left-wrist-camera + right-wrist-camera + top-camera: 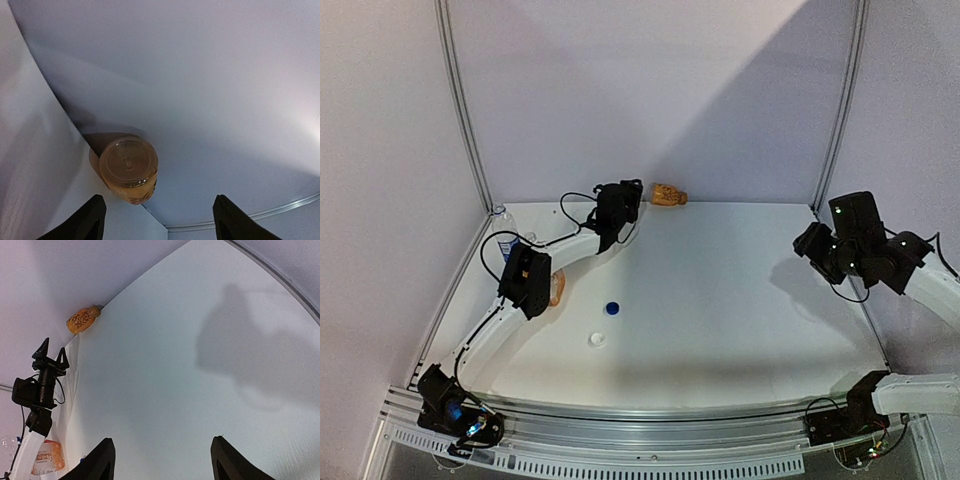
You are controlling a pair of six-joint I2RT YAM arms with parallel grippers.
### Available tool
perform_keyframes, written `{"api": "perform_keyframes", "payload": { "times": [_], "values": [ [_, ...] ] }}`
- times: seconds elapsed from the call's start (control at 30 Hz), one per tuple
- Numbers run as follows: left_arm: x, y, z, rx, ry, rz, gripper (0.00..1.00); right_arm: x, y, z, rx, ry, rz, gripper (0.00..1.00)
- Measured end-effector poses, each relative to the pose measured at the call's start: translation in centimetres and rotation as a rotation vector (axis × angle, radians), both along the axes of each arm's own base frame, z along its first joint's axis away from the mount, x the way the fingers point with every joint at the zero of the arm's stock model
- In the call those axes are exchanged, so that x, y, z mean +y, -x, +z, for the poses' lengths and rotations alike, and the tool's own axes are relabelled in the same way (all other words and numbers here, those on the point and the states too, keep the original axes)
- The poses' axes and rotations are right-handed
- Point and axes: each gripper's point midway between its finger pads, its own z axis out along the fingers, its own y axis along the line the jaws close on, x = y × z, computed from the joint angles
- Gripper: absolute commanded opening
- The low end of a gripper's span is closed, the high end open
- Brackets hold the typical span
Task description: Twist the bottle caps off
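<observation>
A dark blue cap and a white cap lie loose on the white table, left of centre. An orange bottle lies on its side against the back wall; its round base faces me in the left wrist view. My left gripper is open and empty just short of that base. A clear bottle with a blue label sits at the left edge. An orange-labelled bottle is partly hidden under my left arm. My right gripper is open and empty above the table's right side.
Metal frame rails run along the left and right walls and the near edge. The back-wall orange bottle, the orange-labelled bottle and the left arm all show in the right wrist view.
</observation>
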Motion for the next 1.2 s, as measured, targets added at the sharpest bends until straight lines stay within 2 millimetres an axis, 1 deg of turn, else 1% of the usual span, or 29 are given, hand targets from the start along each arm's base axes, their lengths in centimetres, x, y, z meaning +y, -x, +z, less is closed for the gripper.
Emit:
{"api": "perform_keyframes", "payload": {
  "times": [0.2, 0.27, 0.3, 0.33, 0.37, 0.4, 0.43, 0.47, 0.57, 0.6, 0.67, 0.73, 0.8, 0.87, 0.97, 1.1, 1.2],
  "values": [
    [-1.2, 0.8, -1.0, 0.037, -0.153, -0.095, 0.75, 1.2, -2.2, 1.3, 0.017, 0.094, 0.069, 0.77],
    [-1.3, 1.3, -0.3, 0.045, -0.218, -0.124, 0.75, 1.6, -2.9, 1.9, 0.015, 0.13, 0.099, 0.81],
    [-1.3, 1.6, 0.6, 0.044, -0.25, -0.139, 0.75, 1.8, -3.4, 2.4, 0.01, 0.149, 0.116, 0.82],
    [-1.4, 1.9, 1.7, 0.036, -0.275, -0.151, 0.75, 2.1, -3.9, 2.9, 0.003, 0.167, 0.133, 0.84],
    [-1.4, 2.4, 3.7, 0.015, -0.304, -0.166, 0.75, 2.3, -4.3, 3.3, -0.005, 0.182, 0.149, 0.87],
    [-1.4, 2.5, 4.5, 0.006, -0.31, -0.168, 0.75, 2.6, -4.6, 3.6, -0.012, 0.196, 0.163, 0.9],
    [-1.5, 2.9, 6.4, -0.023, -0.328, -0.177, 0.75, 2.7, -4.8, 3.9, -0.016, 0.206, 0.173, 0.97],
    [-1.6, 3.4, 8.3, -0.047, -0.346, -0.184, 0.75, 2.9, -5.2, 4.2, -0.022, 0.224, 0.191, 0.99],
    [-1.4, 4.8, 14.4, -0.131, -0.38, -0.197, 0.75, 3.6, -6.1, 5.3, -0.042, 0.252, 0.227, 0.99],
    [-1.2, 5.5, 16.5, -0.16, -0.395, -0.2, 0.75, 3.8, -6.5, 5.7, -0.048, 0.261, 0.239, 0.99],
    [-1.1, 6.9, 20.2, -0.212, -0.421, -0.203, 0.75, 4.5, -7.3, 6.6, -0.063, 0.275, 0.268, 0.99],
    [-0.9, 8.7, 23.4, -0.257, -0.457, -0.207, 0.76, 5.0, -8.1, 7.1, -0.072, 0.292, 0.288, 0.99],
    [-0.8, 10.6, 25.8, -0.291, -0.505, -0.215, 0.76, 5.5, -8.9, 7.3, -0.076, 0.307, 0.304, 0.99],
    [-0.9, 12.5, 27.3, -0.313, -0.559, -0.224, 0.76, 6.0, -9.7, 7.4, -0.074, 0.318, 0.318, 0.99],
    [-0.8, 15.3, 28.6, -0.324, -0.677, -0.238, 0.76, 7.2, -11.3, 7.6, -0.07, 0.327, 0.346, 0.99],
    [0.3, 19.0, 28.8, -0.307, -0.83, -0.248, 0.76, 8.5, -12.9, 7.7, -0.069, 0.322, 0.379, 0.99],
    [1.7, 22.1, 28.6, -0.294, -0.925, -0.248, 0.76, 9.1, -12.8, 7.4, -0.064, 0.311, 0.414, 0.99]
  ]
}}
